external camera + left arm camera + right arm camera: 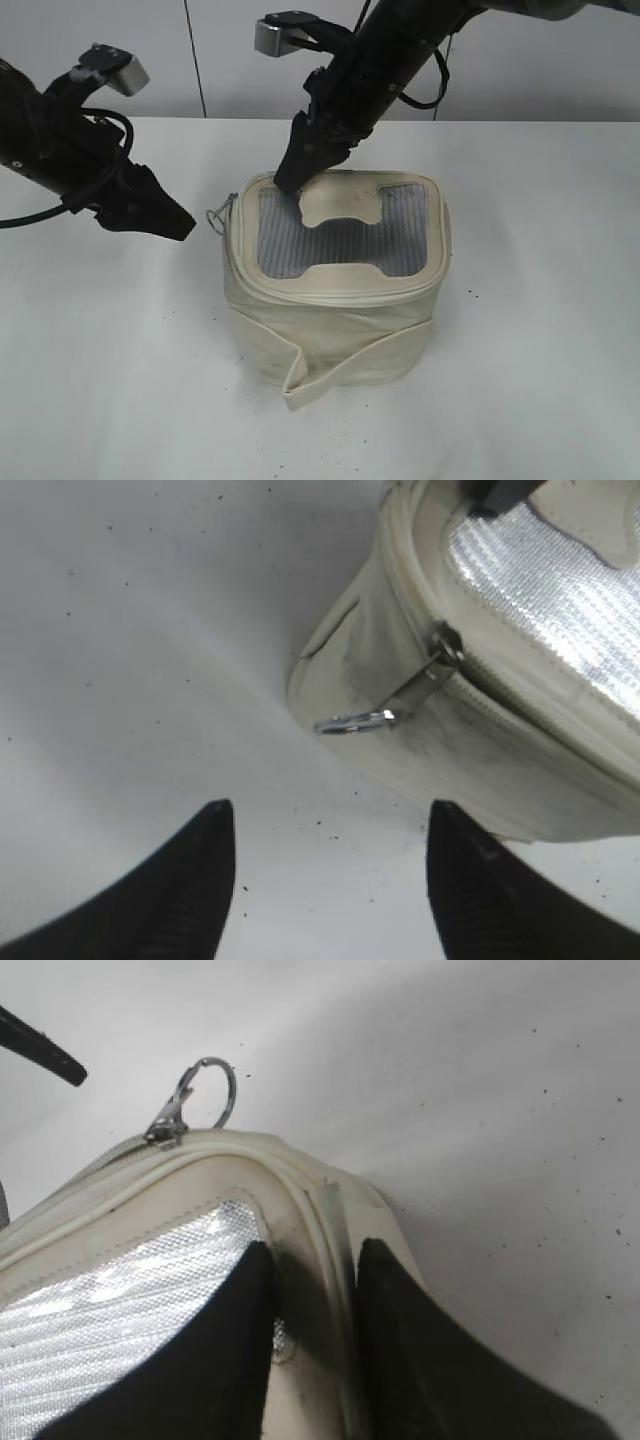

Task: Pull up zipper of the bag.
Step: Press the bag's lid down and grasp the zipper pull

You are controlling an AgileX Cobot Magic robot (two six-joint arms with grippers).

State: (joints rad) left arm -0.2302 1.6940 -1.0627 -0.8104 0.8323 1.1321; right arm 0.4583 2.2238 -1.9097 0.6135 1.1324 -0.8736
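We have the bag (pixel 335 285) in the middle of the table (pixel 540 380), and the right gripper (pixel 315 1340) pinches its top rim at the far corner to steady it. The left gripper (pixel 330 880) is wide open and holds nothing, just beside the zipper pull (pixel 395 700) at the far left corner. We should bring it forward so the fingers close on the flat metal tab, not the ring, then pull along the track.

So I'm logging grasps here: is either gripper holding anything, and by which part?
The right gripper pinches the bag by its top rim at a back corner. The left gripper is open and empty, short of the zipper pull.
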